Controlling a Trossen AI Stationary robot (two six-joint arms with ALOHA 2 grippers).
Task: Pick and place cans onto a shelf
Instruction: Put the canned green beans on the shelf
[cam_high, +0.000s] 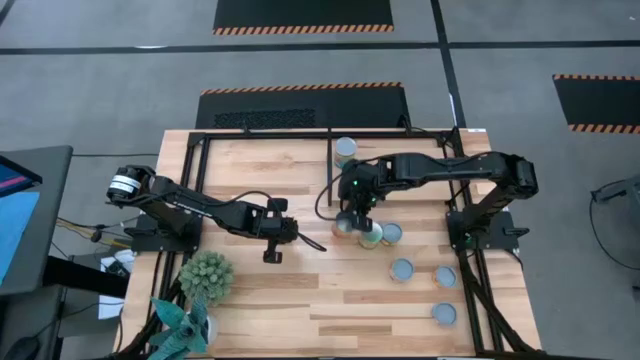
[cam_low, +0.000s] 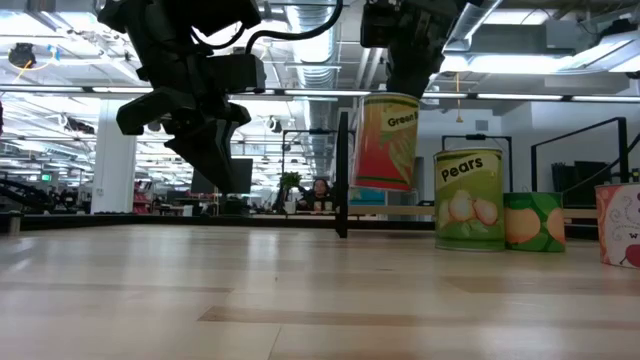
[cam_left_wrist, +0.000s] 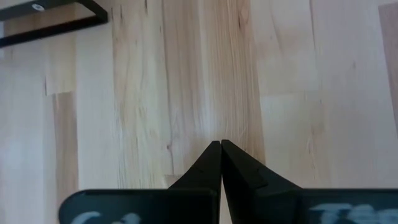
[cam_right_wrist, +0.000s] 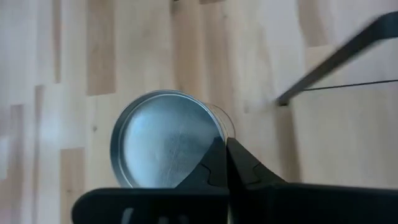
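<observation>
My right gripper (cam_high: 350, 215) is shut on a can with a red and green label (cam_low: 388, 140), held in the air just right of the shelf's central divider bar (cam_high: 330, 185). The can's shiny round top (cam_right_wrist: 165, 140) shows in the right wrist view. Another can (cam_high: 345, 150) stands on its base on the planks at the far side of the black shelf frame (cam_high: 200, 135). Several more cans stand on the table at the right (cam_high: 401, 270), among them a "Pears" can (cam_low: 470, 200). My left gripper (cam_high: 274, 240) is shut and empty above bare wood (cam_left_wrist: 221, 144). My right gripper pinches the can's top rim (cam_right_wrist: 217, 132) between its two fingers, at one side of the round top. The fingers come from above, pointing down. The can hangs below them, slightly tilted, its base clear of the table (cam_low: 385, 188).
Two spiky green potted plants (cam_high: 205, 275) stand at the near left corner. Two cans (cam_high: 381, 235) stand close beside the held one. The thin black bars of the shelf frame run along the far and left sides. There is bare wood between the two grippers.
</observation>
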